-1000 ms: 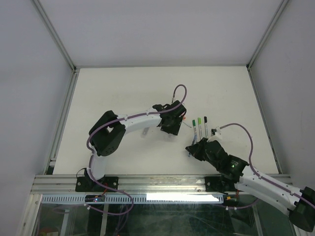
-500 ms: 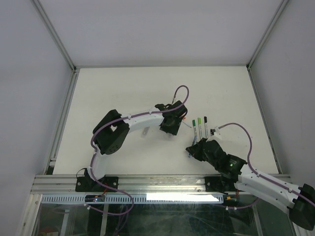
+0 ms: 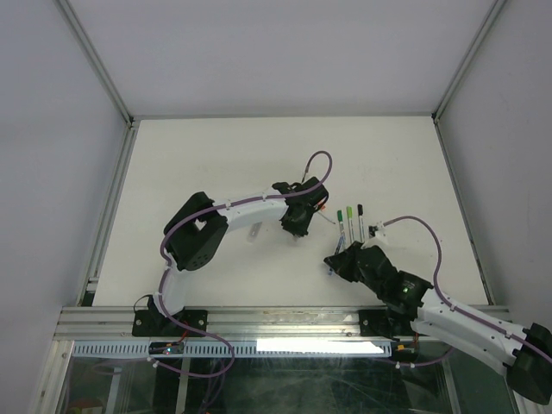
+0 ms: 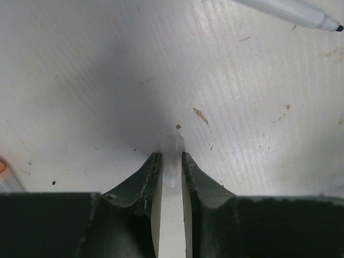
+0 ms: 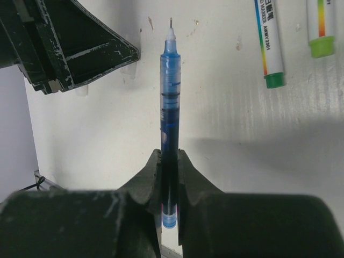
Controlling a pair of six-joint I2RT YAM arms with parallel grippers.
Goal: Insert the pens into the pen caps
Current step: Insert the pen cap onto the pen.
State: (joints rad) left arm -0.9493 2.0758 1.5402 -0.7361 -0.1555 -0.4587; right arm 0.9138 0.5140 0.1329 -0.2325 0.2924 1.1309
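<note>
Left fingers [image 4: 141, 180] now drawn together, matte black, clamped on a stubby translucent cap [image 4: 172, 153] against the scuffed white tabletop [image 4: 80, 80]. Right fingers [image 5: 143, 181] clamped on a slim blue needle-tipped pen [image 5: 169, 107], beside two white-barrelled, green-ended markers [image 5: 267, 43].

The pen [image 5: 170, 97] is translucent blue, the cap [image 4: 172, 153] frosted clear, the table [image 4: 80, 80] white, one marker [image 5: 266, 37] white, green-ended.

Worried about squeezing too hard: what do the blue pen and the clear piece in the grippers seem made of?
The blue pen: probably glossy translucent plastic, inner bands showing through the barrel; its needle tip looks metal. The clear piece: apparently frosted translucent plastic, pale and hollow-looking at its end.
</note>
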